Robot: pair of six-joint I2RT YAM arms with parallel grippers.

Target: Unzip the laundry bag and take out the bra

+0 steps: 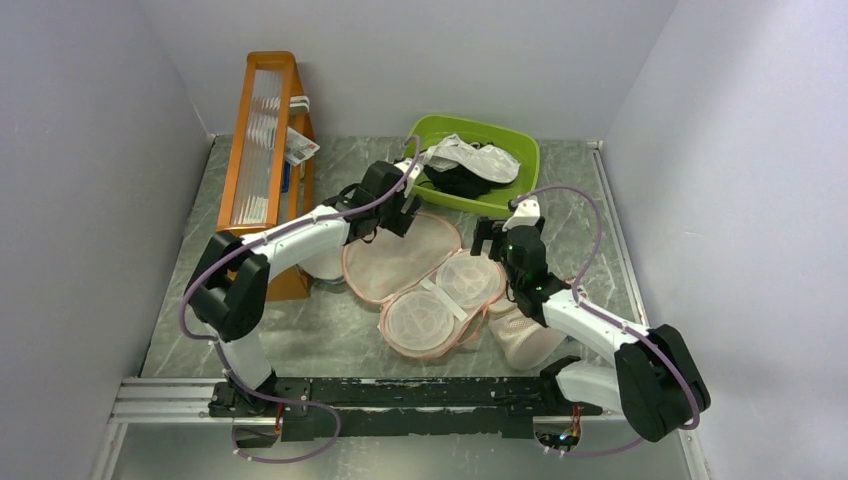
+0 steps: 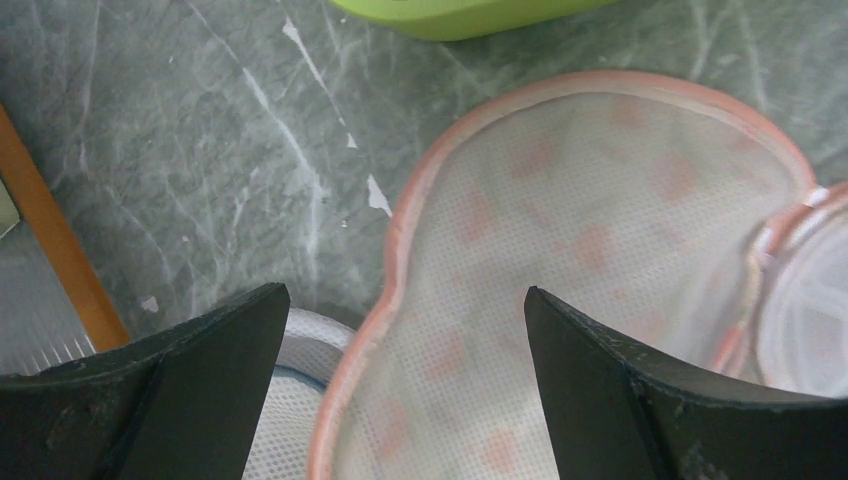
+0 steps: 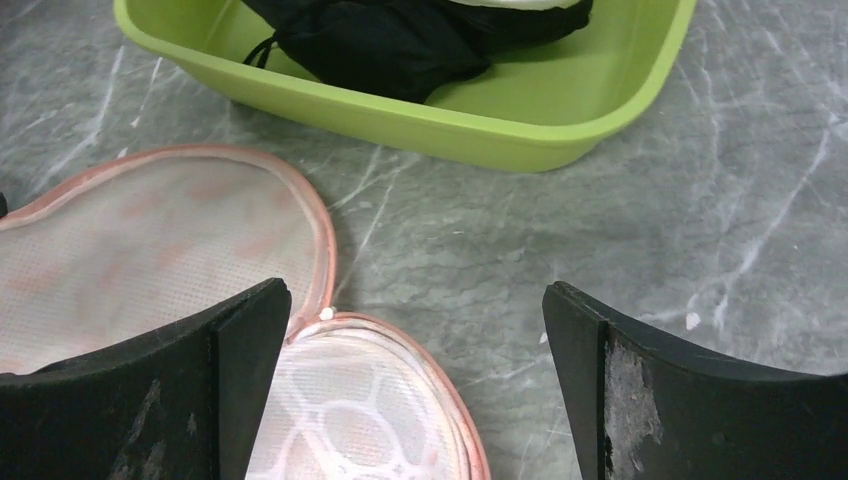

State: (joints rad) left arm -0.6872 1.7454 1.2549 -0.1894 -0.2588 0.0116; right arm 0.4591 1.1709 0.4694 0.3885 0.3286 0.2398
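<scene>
Tabletop (image 1: 330,345), left gripper (image 2: 405,300), right gripper (image 3: 417,292) gaping, empty

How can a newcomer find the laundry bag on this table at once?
Start at the green basin at the back of the table. In front of it lies the laundry bag, opened flat. Only it has pink edging; the mesh pouch beside it is plain beige.

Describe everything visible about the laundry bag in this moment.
The laundry bag lies unzipped, opened flat on the grey marbled table just in front of the green tub. Two peanut-shaped halves, pink-edged; white mesh inside, orange-pink print showing through the far half; white honeycomb mesh rounds in the near half.
</scene>
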